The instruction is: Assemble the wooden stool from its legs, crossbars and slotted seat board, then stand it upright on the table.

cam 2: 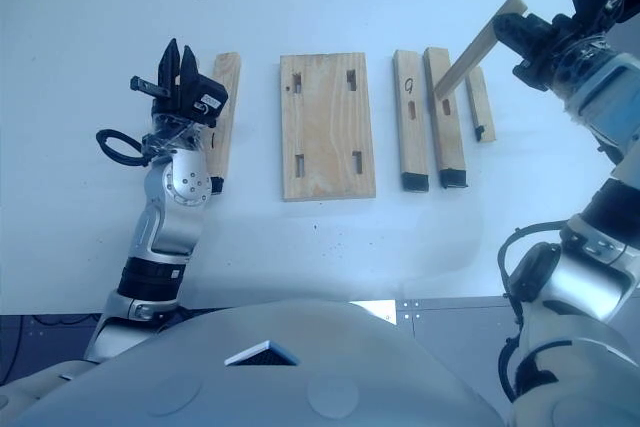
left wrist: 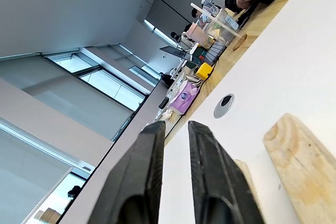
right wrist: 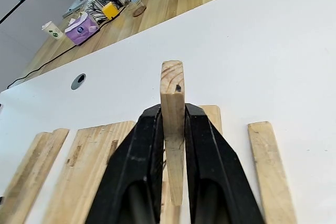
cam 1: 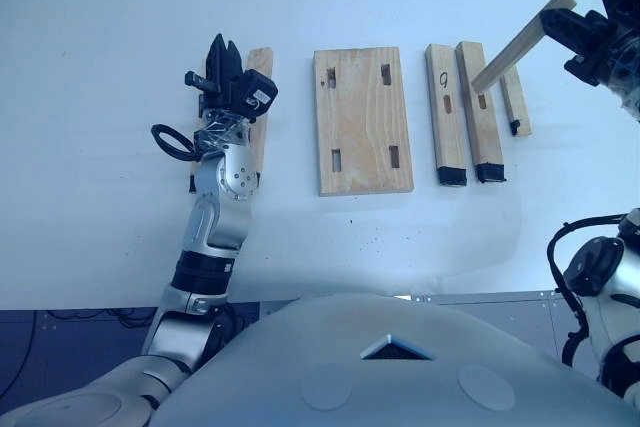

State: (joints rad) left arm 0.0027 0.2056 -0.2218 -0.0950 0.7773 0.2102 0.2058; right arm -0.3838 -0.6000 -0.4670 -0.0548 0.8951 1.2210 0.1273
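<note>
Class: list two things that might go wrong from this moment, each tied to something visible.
The right hand grips the crossbar near one end; its long free end slants over one leg and might knock it askew. The left hand is close over another leg and might nudge it.

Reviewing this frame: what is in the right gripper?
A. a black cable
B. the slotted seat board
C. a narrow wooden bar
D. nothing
C: the right gripper has its jaws shut on a narrow wooden bar, held at a tilt over the table.
</note>
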